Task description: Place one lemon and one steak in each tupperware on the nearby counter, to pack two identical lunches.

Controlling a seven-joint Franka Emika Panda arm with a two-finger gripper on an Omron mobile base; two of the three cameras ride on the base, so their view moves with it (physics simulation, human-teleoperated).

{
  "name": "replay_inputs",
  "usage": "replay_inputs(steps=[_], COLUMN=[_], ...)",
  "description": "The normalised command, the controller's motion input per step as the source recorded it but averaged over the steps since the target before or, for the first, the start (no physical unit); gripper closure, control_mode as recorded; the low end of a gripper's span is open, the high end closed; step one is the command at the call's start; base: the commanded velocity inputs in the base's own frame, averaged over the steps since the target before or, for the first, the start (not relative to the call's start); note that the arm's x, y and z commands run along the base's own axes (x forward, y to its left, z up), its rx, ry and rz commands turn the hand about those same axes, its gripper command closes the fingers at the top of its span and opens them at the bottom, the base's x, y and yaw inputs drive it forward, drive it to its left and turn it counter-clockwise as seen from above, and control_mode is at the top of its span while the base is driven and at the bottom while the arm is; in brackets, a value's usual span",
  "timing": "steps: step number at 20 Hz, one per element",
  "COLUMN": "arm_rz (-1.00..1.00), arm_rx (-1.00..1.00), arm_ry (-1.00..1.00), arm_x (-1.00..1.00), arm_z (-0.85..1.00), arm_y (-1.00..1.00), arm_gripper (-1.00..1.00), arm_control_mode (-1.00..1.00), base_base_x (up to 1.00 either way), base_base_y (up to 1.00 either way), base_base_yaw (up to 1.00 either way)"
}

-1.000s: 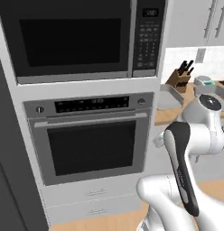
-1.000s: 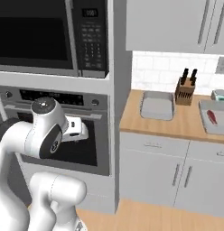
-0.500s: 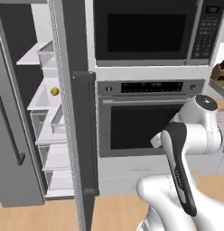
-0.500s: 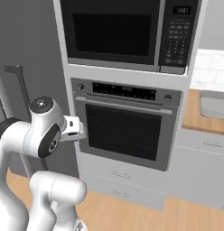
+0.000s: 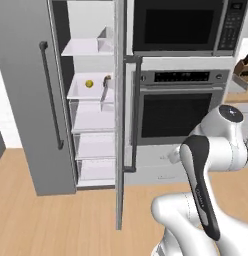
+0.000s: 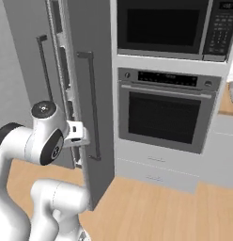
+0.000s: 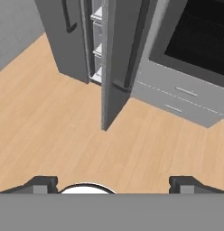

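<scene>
Fridge now in view, lemon shelved, pincer wide

Fridge doors: matt grey, metal-like, with dark bar handles. Fridge shelves: smooth white plastic. Lemon: yellow, smooth. Oven: brushed metal frame, glossy dark glass. Floor: light wood grain. Robot arm: glossy white shell.

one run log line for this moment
phase: at open fridge | hand: open, empty, over floor | lemon: on fridge shelf | oven: shut
</scene>
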Motion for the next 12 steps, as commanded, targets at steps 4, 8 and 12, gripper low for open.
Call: replay_inputs(steps=[4, 8, 12], arm_rz=[0.00, 0.00, 0.00], arm_rx=[0.00, 0.00, 0.00], arm_ry=[0.00, 0.00, 0.00], arm_x=[0.00, 0.00, 0.00], arm_z=[0.00, 0.00, 0.00], arm_y=[0.00, 0.00, 0.00], arm_gripper=[-1.00, -1.00, -1.00], arm_control_mode=[1.00, 1.00, 1.00], base_base_x=[-0.02, 0.00, 0.07], base_base_y=[1.00, 1.00, 1.00], base_base_yaw=[0.00, -0.05, -0.19])
